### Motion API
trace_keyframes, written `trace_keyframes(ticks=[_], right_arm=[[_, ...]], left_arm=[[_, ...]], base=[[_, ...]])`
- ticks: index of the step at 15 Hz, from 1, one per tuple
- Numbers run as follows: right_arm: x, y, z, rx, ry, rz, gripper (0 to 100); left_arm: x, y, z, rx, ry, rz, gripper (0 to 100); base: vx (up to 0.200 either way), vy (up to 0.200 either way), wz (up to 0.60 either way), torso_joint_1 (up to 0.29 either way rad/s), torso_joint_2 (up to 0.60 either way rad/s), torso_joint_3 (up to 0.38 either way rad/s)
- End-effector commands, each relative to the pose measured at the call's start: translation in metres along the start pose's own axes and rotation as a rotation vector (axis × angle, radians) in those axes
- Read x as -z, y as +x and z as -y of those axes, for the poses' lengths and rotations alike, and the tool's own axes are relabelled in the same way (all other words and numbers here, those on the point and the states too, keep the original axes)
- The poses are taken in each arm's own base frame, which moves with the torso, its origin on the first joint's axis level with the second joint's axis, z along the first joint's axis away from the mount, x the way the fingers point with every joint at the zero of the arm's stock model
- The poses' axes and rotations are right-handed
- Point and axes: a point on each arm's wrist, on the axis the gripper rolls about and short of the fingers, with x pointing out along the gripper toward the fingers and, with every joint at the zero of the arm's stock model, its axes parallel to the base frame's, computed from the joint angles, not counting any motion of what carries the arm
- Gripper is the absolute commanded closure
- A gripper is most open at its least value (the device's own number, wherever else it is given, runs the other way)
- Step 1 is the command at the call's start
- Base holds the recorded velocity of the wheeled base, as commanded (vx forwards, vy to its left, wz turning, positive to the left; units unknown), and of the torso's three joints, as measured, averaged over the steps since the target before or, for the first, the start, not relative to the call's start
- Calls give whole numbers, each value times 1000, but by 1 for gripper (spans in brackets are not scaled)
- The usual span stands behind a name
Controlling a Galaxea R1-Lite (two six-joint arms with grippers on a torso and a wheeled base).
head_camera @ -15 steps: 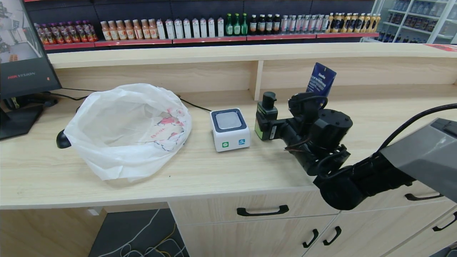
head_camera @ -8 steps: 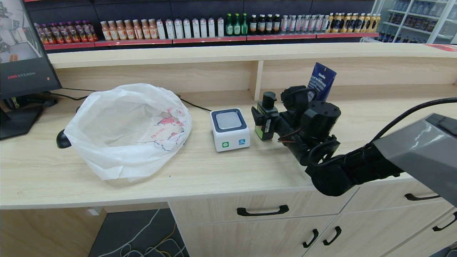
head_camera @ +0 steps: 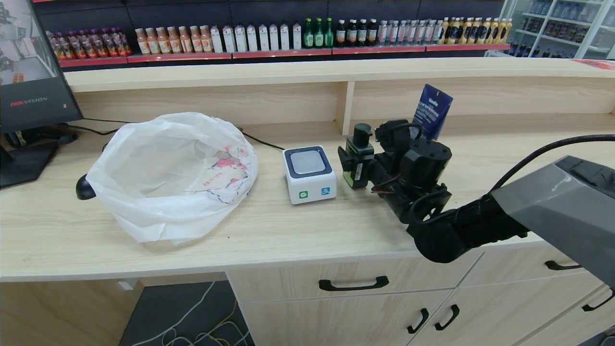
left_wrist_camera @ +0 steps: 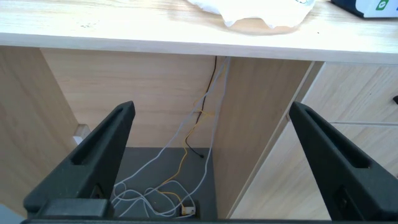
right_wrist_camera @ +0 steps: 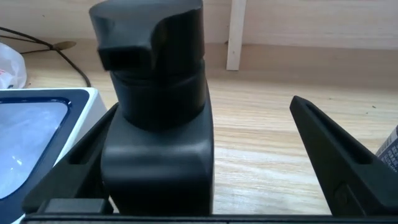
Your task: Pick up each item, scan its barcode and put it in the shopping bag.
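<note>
A black pump bottle with a green label stands upright on the wooden counter, just right of the white scanner box. My right gripper is open and straddles the bottle; one finger lies against its side, the other stands apart. The scanner is close beside it. A white plastic shopping bag lies open at the counter's left. A blue pouch leans on the back ledge behind my right arm. My left gripper hangs open below the counter edge, with nothing in it.
A monitor and a black mouse sit at the far left. A raised wooden ledge runs along the back. Drawers with black handles lie under the counter. Loose cables hang in the kneehole.
My right arm has pushed left and forward, so its fingers reach further around the pump bottle. The bottle, scanner and bag have stayed in place.
</note>
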Motion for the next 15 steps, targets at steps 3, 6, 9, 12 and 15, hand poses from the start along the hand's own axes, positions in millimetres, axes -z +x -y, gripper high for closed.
trace_keyframes(ticks=[3,6,9,12,15], right_arm=[[6,0,-1,-1,-2,-13,0],[7,1,-1,-1,-2,-14,0],[7,1,-1,-1,-2,-14,100],[9,0,-1,3,-2,-20,100],[8,0,-1,1,-2,-17,100]], left_arm=[[0,0,0,-1,-1,0,0],[0,0,0,-1,-1,0,0],[0,0,0,-1,-1,0,0],[0,0,0,-1,-1,0,0],[0,0,0,-1,-1,0,0]], base=[[0,0,0,0,0,0],[0,0,0,0,0,0],[0,0,0,0,0,0],[0,0,0,0,0,0],[0,0,0,0,0,0]])
